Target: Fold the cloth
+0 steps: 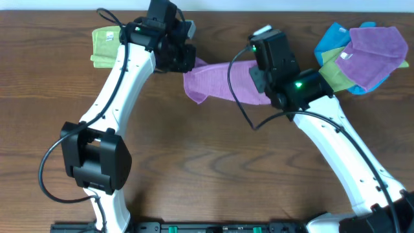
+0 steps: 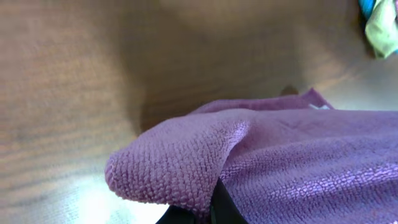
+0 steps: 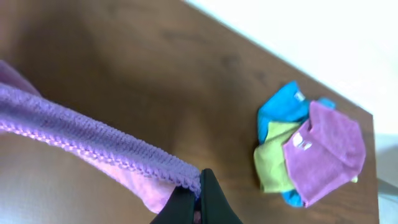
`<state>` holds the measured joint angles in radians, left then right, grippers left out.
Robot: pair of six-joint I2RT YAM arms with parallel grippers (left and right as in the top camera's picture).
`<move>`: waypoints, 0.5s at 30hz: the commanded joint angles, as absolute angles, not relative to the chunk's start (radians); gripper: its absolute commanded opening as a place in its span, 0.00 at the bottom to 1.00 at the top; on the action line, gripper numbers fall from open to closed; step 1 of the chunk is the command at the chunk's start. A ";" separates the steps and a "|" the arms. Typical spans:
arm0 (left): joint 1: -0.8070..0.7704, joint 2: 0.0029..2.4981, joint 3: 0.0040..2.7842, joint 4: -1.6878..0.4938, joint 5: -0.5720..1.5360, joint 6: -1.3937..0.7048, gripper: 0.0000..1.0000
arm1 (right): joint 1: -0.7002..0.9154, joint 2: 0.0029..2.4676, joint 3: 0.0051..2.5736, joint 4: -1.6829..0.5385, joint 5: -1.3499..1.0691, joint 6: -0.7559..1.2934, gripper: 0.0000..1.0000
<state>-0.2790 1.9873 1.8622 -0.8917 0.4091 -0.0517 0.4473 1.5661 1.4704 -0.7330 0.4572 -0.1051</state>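
Observation:
The cloth (image 1: pixel 217 81), a pinkish-purple microfibre towel, is stretched between the two grippers above the table's back middle, with one corner hanging down at the left. My left gripper (image 1: pixel 183 58) is shut on its left end; the left wrist view shows the terry fabric (image 2: pixel 249 162) bunched over the dark fingers (image 2: pixel 211 208). My right gripper (image 1: pixel 262 81) is shut on the right end; the right wrist view shows the stitched edge (image 3: pixel 93 134) pinched between the fingers (image 3: pixel 200 193).
A lime-green folded cloth (image 1: pixel 103 46) lies at the back left, partly under the left arm. A pile of blue, green and lilac-violet cloths (image 1: pixel 365 55) sits at the back right; it also shows in the right wrist view (image 3: pixel 308 155).

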 commanded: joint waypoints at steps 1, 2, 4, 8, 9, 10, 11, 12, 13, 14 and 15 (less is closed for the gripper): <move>-0.241 1.991 1.886 -0.850 0.305 -0.052 0.06 | 0.419 1.550 1.484 -0.696 0.603 -0.094 0.02; -0.241 1.991 1.888 -0.829 0.305 -0.053 0.06 | 0.421 1.550 1.484 -0.681 0.603 -0.095 0.02; -0.242 1.991 1.892 -0.762 0.305 -0.053 0.06 | 0.420 1.550 1.484 -0.640 0.603 -0.095 0.02; -0.234 1.991 1.911 -0.669 0.303 -0.052 0.06 | 0.419 1.550 1.484 -0.581 0.618 -0.104 0.02; -0.231 1.991 1.917 -0.653 0.303 -0.052 0.06 | 0.419 1.550 1.484 -0.559 0.639 -0.106 0.01; -0.228 1.991 1.924 -0.642 0.304 -0.053 0.06 | 0.419 1.550 1.484 -0.532 0.667 -0.106 0.02; -0.226 1.991 1.932 -0.644 0.304 -0.058 0.06 | 0.419 1.550 1.484 -0.516 0.684 -0.107 0.01; -0.224 1.991 1.935 -0.657 0.304 -0.060 0.06 | 0.419 1.549 1.484 -0.509 0.688 -0.110 0.01; -0.224 1.991 1.935 -0.680 0.304 -0.059 0.06 | 0.419 1.548 1.484 -0.520 0.677 -0.111 0.01; -0.224 1.991 1.935 -0.726 0.303 -0.059 0.06 | 0.422 1.548 1.484 -0.558 0.648 -0.110 0.01; -0.225 1.991 1.933 -0.783 0.303 -0.052 0.06 | 0.427 1.548 1.484 -0.611 0.606 -0.108 0.01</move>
